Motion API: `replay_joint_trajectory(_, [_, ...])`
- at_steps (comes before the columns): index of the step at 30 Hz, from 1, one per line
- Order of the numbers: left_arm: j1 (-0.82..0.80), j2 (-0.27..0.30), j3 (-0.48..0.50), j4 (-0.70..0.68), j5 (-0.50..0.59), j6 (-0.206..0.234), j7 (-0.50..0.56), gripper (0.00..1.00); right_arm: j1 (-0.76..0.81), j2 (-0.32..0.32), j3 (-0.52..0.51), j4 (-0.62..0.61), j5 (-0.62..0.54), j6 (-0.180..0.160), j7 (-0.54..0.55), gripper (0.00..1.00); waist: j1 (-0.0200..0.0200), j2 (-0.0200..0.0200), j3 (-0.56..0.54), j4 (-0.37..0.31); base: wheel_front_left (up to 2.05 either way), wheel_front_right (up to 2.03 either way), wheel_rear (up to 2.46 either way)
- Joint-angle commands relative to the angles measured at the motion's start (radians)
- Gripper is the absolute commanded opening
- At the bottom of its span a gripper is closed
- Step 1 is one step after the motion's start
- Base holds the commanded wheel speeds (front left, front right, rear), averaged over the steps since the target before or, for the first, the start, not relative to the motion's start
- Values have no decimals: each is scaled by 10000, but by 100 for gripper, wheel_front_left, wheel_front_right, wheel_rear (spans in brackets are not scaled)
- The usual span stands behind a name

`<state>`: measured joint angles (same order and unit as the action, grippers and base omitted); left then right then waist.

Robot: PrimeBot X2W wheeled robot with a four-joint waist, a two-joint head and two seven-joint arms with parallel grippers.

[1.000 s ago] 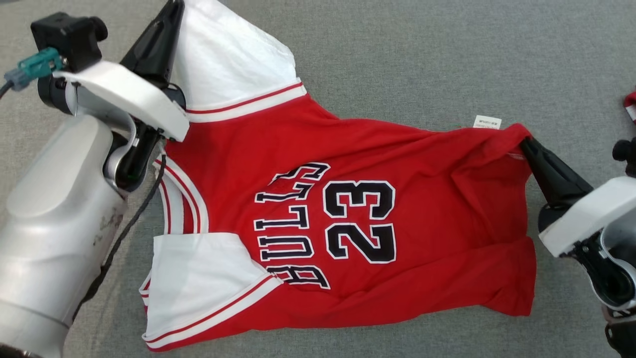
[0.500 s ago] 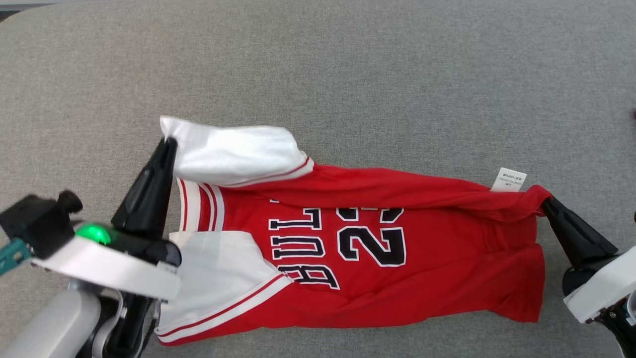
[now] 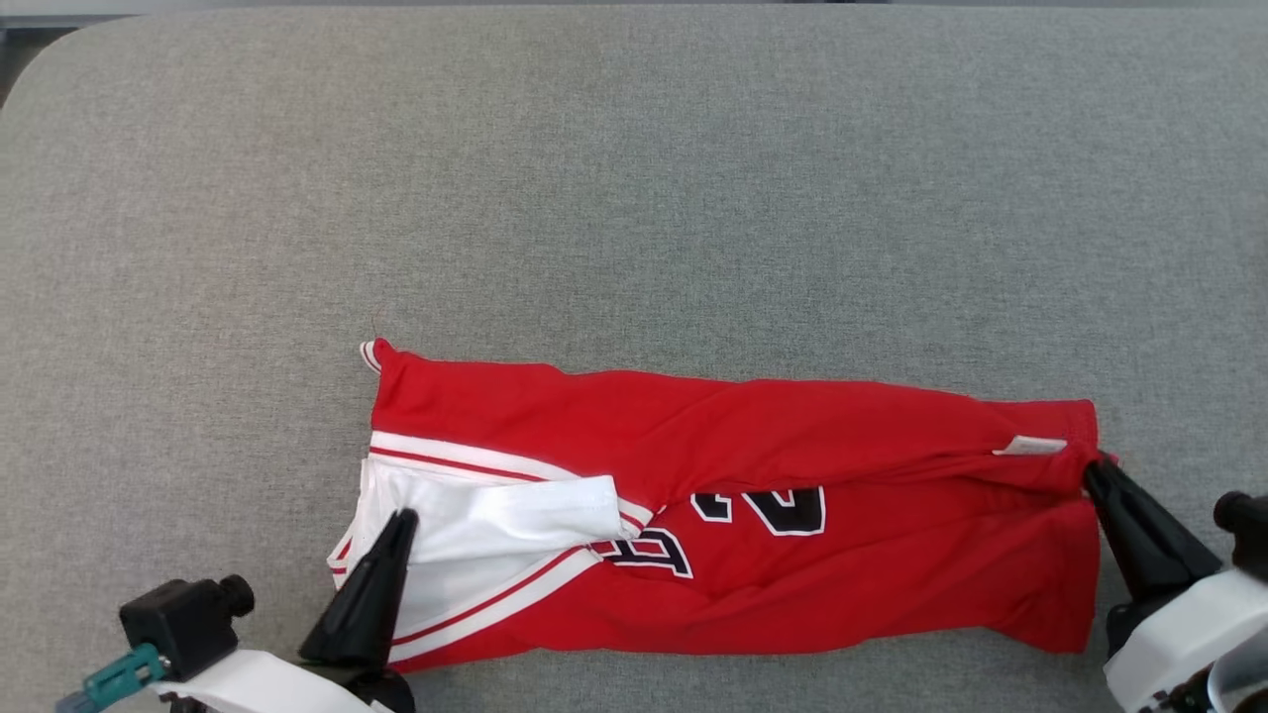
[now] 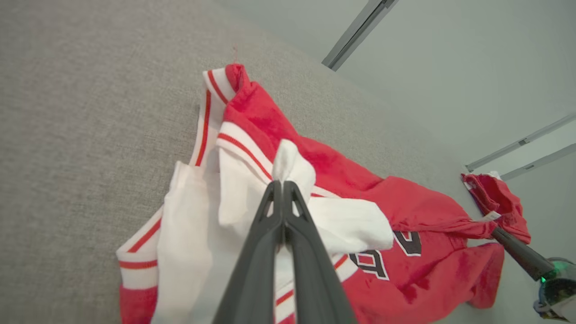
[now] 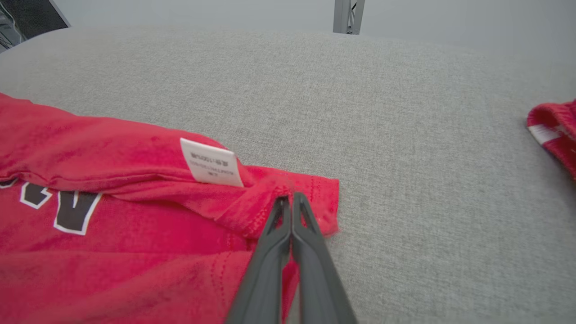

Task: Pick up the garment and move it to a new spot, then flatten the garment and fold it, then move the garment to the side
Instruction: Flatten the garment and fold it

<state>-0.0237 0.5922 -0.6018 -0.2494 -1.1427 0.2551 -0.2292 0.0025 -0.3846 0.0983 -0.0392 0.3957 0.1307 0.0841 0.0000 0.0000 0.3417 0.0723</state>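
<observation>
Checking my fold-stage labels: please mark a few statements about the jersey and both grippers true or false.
1. The left gripper is shut on the white sleeve of the jersey. True.
2. The right gripper hangs open above the jersey. False: it is shut on the red hem corner beside the care label.
3. The jersey lies spread flat, print fully showing. False: its far half is folded over, covering much of the print.
4. Another red garment lies apart on the grey surface. True.
</observation>
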Motion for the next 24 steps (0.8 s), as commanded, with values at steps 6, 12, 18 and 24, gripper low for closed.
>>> replay_joint_trajectory(6, [36, -543, -119, 1267, -381, -480, -50, 20, 589, 434, 310, 291, -494, 1, -443, 43, 0, 0, -191, 9, 0, 0, 0])
replay_joint_trajectory(12, [-166, -624, 57, 2220, 266, -320, -232, 100, 729, 976, 215, 634, -750, 1, -813, 100, 0, 0, -288, -106, 0, 0, 0])
replay_joint_trajectory(18, [-124, -1296, 1129, 2187, 1757, -84, -357, 100, 845, 1667, -222, 385, -1076, 1, -1600, 100, 0, 0, -482, -137, 0, 0, 0])
replay_joint_trajectory(24, [422, -2386, 2904, 1637, 3719, -400, -359, 100, 997, 1969, -126, -291, -1378, 1, -1958, 100, 0, 0, -826, -302, 0, 0, 0])
